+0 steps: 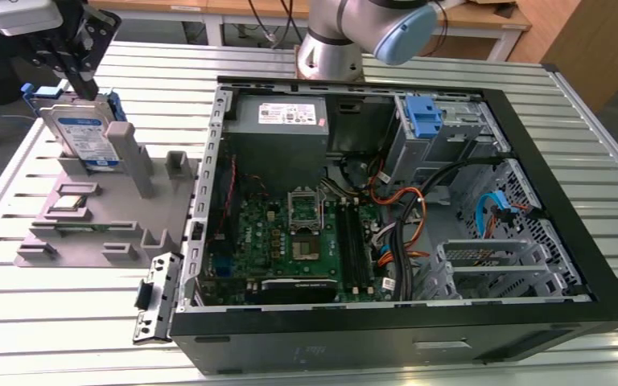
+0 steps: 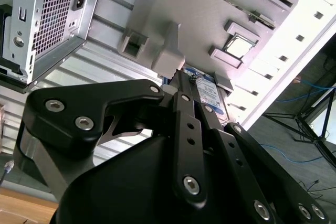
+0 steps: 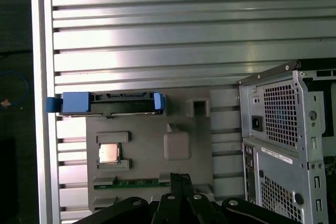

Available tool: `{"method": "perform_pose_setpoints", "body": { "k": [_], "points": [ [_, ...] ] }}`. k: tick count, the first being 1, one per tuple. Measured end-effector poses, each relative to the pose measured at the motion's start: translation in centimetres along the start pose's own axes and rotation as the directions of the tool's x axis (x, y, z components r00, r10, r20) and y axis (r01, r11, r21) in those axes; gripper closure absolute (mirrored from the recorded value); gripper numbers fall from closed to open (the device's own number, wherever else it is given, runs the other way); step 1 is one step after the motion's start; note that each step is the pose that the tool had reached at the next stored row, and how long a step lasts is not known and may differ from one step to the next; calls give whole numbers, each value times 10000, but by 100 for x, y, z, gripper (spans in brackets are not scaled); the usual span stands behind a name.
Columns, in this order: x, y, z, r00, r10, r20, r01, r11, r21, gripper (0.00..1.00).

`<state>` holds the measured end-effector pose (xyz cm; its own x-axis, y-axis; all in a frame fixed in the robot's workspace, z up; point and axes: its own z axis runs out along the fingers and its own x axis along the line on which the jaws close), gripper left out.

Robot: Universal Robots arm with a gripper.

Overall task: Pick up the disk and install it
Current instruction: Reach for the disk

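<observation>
1. Step in hand: the approach for the pick-up. The disk (image 1: pixel 81 137) is not yet lifted. It stands upright on its edge in a slot of the grey holder (image 1: pixel 105 229), directly below the claw (image 1: pixel 86 90).
2. Claw state: in the first wrist view the two fingers (image 3: pixel 176 184) lie closed together with only a thin seam between them. Nothing is held.
3. Contact: in the exterior view the claw tip sits just above the upper edge of the disk. In the first wrist view that edge, with its blue carrier ends, lies apart from the tip. The claw is judged to hover and not to touch.
4. Requirement for the grasp, as a judgement: the fingers must part wider than the thickness of the disk, centre over its upper edge, and descend on both flat faces without striking the grey post (image 2: pixel 168 56) just beside the disk.
5. Destination: the open computer case (image 1: pixel 566 265) lies well apart from the claw, toward the exterior view's right.
</observation>
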<state>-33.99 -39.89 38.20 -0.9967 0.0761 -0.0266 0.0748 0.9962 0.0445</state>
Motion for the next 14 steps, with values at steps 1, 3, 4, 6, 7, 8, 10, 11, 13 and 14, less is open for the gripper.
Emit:
{"method": "perform_pose_setpoints", "body": {
  "k": [1,3,4,6,7,8,10,11,13,14],
  "points": [
    [1,0,0,10000,0,0,0,10000,0,90],
    [8,-1,0,10000,1,0,-1,10000,0,90],
    [8,-1,0,10000,1,0,-1,10000,0,90],
    [8,-1,0,10000,1,0,-1,10000,0,90],
    [8,-1,0,10000,2,0,-2,10000,0,90],
    [8,-1,0,10000,2,0,-2,10000,0,90],
    [9,-1,0,10000,1,0,-1,10000,0,90],
    [11,-1,0,10000,2,0,-2,10000,0,90],
    [23,-1,2,10000,4,0,-4,10000,0,90],
    [30,-1,6,10000,2,0,-2,10000,0,90]
  ]
}}
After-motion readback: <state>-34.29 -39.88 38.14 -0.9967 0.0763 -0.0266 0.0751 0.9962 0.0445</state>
